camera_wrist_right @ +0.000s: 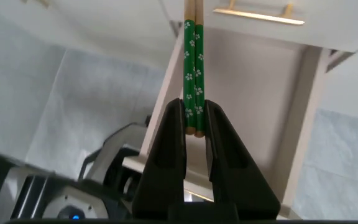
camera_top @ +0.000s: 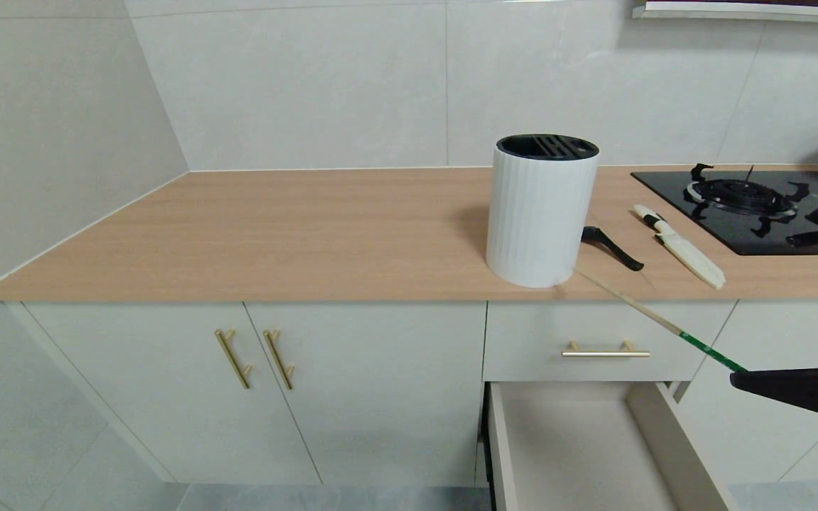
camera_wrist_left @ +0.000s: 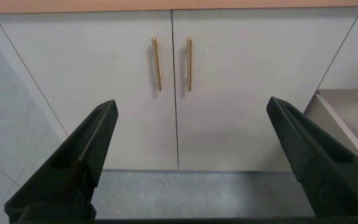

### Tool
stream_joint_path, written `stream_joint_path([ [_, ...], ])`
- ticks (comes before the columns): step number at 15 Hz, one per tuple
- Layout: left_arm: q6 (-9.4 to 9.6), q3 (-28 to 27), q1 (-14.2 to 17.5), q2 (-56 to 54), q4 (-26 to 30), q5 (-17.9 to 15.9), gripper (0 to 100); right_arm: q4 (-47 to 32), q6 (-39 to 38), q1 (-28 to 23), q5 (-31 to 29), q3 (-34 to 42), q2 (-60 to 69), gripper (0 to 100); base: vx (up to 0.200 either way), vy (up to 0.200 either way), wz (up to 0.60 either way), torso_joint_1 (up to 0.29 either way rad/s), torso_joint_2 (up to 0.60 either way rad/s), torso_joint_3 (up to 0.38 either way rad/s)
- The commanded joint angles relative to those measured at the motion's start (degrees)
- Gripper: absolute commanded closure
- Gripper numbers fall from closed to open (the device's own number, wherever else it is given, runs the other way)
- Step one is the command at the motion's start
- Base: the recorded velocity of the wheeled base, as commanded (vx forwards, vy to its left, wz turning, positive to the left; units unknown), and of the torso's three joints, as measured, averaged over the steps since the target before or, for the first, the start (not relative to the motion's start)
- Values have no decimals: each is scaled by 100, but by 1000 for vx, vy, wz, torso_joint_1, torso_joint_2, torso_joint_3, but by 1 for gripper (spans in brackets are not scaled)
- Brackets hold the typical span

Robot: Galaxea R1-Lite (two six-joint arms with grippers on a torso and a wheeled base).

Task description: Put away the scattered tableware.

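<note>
My right gripper [camera_top: 738,380] hangs in front of the cabinets at the right, above the open drawer [camera_top: 579,454], and is shut on a pair of wooden chopsticks [camera_top: 657,321] with green flowered ends [camera_wrist_right: 193,74]. The chopsticks slant up and left towards the counter edge by the white ribbed holder [camera_top: 538,213] with a black slotted top. A white knife [camera_top: 680,245] and a black-handled utensil [camera_top: 613,247] lie on the counter right of the holder. My left gripper [camera_wrist_left: 191,106] is open and empty, low in front of the cabinet doors [camera_wrist_left: 173,93].
A black gas hob [camera_top: 750,202] with a pan support fills the counter's right end. A shut drawer with a gold handle [camera_top: 606,350] sits above the open one. The wooden counter [camera_top: 309,227] runs left to a tiled wall corner.
</note>
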State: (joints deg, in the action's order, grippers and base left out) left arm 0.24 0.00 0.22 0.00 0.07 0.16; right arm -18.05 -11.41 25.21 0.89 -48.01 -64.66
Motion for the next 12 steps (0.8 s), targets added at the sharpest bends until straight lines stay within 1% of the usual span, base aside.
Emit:
stream_joint_path([
  [1, 2, 0, 4, 0, 1, 2, 0, -5, 7, 239, -1, 125, -3, 100, 0, 0, 0, -95, 188, 119],
  [4, 2, 0, 4, 0, 1, 2, 0, 4, 157, 274, 16, 222, -29, 100, 0, 0, 0, -173, 380, 219],
  [12, 2, 0, 4, 0, 1, 2, 0, 30, 324, 318, 16, 406, -310, 100, 0, 0, 0, -185, 467, 273],
])
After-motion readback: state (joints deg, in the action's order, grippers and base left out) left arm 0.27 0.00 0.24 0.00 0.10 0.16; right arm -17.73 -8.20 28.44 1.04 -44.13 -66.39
